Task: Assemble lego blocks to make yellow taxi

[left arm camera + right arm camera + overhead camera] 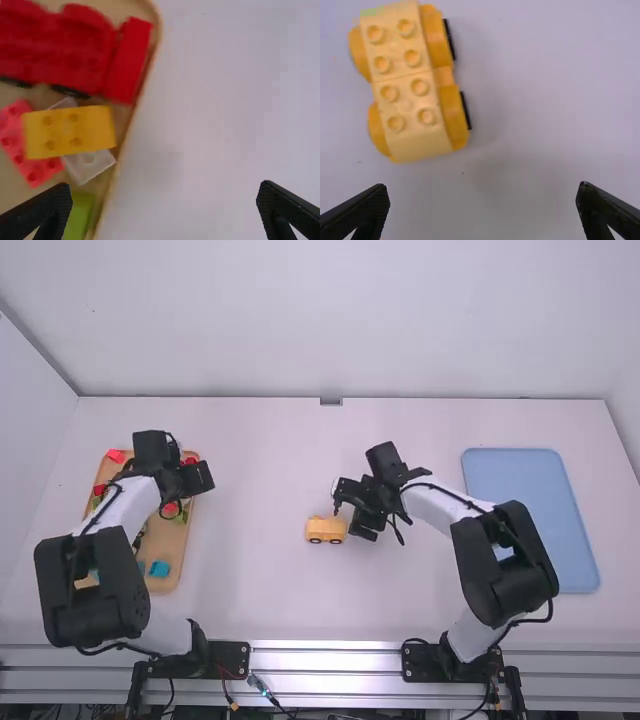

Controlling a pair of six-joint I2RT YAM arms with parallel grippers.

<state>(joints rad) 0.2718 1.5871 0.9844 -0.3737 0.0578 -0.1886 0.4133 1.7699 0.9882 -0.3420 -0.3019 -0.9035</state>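
Your left fingers (42, 215), right fingers (360, 212): both pairs released, empty. Yellow block (70, 131), one: centre your left pair squarely before closing.

with twelve o'clock pointing away from the robot's base, and the four-studded yellow block (70, 131) as the dial's centre, a big red piece (70, 45) with black wheel edges sits at about twelve, a narrow red block (128, 57) at one. the yellow block overlaps a pinkish-red block (32, 160), seen towards eight, and a clear block (87, 167) poking out at five. a green block (77, 215) is at six. the tray's rim (135, 120) passes at three, white table (215, 110) beyond. the left gripper (195, 478) has its fingers (37, 212) wide apart.
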